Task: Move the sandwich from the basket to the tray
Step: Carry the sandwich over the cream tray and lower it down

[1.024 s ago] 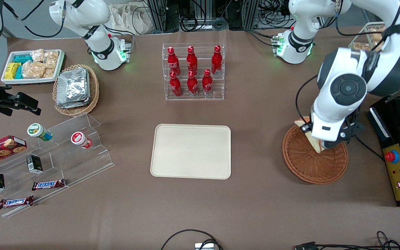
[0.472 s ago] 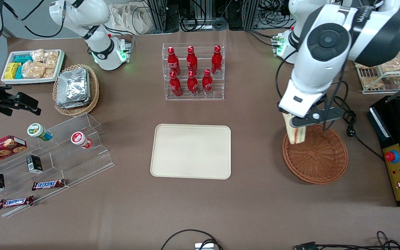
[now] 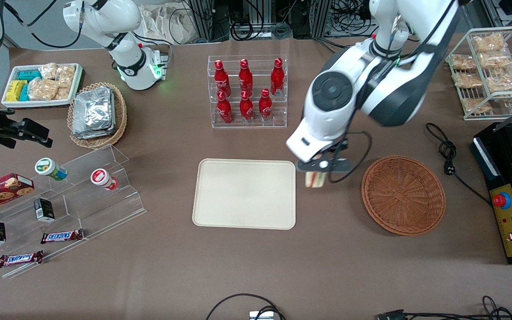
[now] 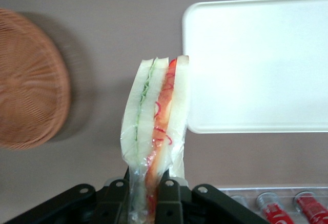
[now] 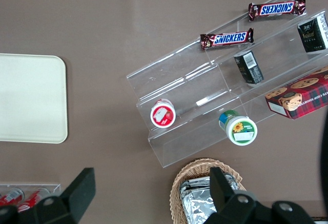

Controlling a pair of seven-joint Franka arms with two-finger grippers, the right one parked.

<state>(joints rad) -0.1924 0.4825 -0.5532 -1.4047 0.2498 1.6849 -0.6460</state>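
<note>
Sandwich point(image 4: 154, 126) clamped upright in closed pincer point(image 4: 146, 190) (between basket point(image 3: 403, 194) and tray point(image 3: 244, 194))

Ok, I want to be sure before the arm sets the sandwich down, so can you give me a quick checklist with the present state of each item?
1. Grip: the gripper is shut on the sandwich, which hangs from it: ok.
2. Sandwich out of the basket: ok; the basket holds nothing.
3. Gripper over the tray: not ok; it hangs over bare table between tray and basket, beside the tray's edge.
4. Tray free to receive: ok; nothing lies on it.
5. Path to the tray: ok; nothing stands between them.
6. Height above the table: cannot tell.
</note>
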